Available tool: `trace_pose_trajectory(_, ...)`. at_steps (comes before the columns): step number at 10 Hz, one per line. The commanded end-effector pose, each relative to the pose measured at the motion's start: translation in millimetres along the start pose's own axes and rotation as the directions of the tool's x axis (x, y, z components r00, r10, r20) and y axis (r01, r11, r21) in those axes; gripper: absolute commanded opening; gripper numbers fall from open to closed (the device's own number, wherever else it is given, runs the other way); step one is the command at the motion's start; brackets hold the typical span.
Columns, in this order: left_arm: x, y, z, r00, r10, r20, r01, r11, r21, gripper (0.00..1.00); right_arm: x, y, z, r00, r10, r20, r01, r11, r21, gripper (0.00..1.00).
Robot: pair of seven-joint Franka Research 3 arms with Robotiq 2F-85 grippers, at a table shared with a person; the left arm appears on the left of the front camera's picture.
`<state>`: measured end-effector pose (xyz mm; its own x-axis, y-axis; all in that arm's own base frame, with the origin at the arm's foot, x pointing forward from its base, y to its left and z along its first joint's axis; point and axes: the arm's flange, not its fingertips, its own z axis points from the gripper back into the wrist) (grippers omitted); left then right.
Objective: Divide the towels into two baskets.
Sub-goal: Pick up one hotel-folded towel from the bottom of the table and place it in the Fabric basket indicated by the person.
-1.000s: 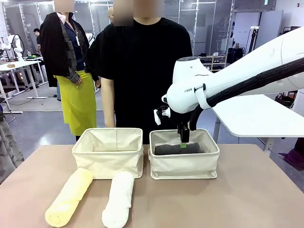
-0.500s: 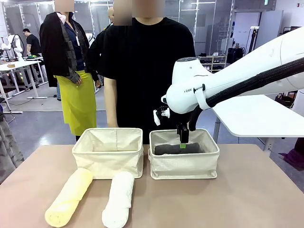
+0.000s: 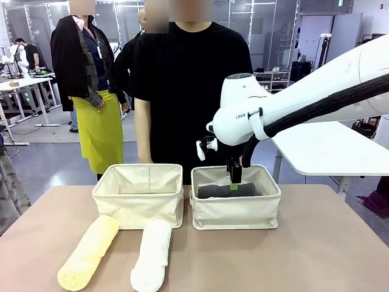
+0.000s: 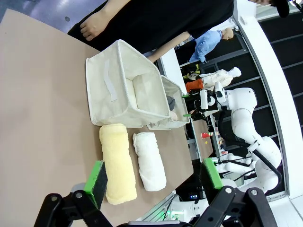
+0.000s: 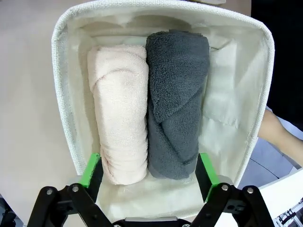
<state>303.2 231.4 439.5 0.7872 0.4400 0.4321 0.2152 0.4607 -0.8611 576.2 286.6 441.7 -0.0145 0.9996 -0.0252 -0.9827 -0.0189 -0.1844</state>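
Cream canvas sets the scene: two soft-sided bins stand side by side on a brown table (image 3: 316, 243), with a person (image 3: 188, 91) in a black shirt standing just behind them.

The right basket (image 3: 236, 210) holds two rolled terry towels that lie parallel and touch along their length. One is a dark grey towel (image 5: 177, 104), its outer flap folded diagonally across the roll. The other is a pale pinkish-beige towel (image 5: 120, 113).

The right gripper (image 3: 234, 179) hangs over that bin with its green-padded fingers spread wide. They straddle both rolls and grip nothing. Whether a fingertip touches the grey roll cannot be told.

A yellow towel (image 3: 89, 252) and a white towel (image 3: 151, 254) lie on the tabletop in front of the left basket (image 3: 138, 207). Both are rolled into thick cylinders, set slightly apart, with their far ends close to the bin's front wall.

The left gripper (image 4: 155, 178) is off to the side of the table, its fingers fully apart and empty.
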Motion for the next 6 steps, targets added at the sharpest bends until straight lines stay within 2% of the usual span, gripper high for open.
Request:
trace_pose_trajectory(1,2,-1,3,1.0,-0.004,0.013,0.004,1.0,-0.023,1.0,-1,0,0,1.0,0.016,-0.003,-0.016,1.0,0.0,0.98)
trace_pose_trajectory(2,2,-1,3,1.0,-0.004,0.013,0.004,1.0,-0.023,1.0,0,0,0,1.0,0.0,0.0,0.0,1.0,0.0,0.94)
trace_pose_trajectory(3,2,-1,3,1.0,-0.004,0.013,0.004,1.0,-0.023,1.0,-12,12,17,0.998,-0.063,-0.016,0.063,0.998,-0.031,0.98)
trace_pose_trajectory(4,2,-1,3,1.0,-0.004,0.013,0.004,1.0,-0.023,1.0,-28,30,32,0.993,-0.109,-0.039,0.109,0.994,-0.012,0.98)
trace_pose_trajectory(6,2,-1,3,1.0,-0.004,0.013,0.004,1.0,-0.023,1.0,-65,73,67,0.971,-0.237,0.018,0.235,0.97,0.052,0.98)
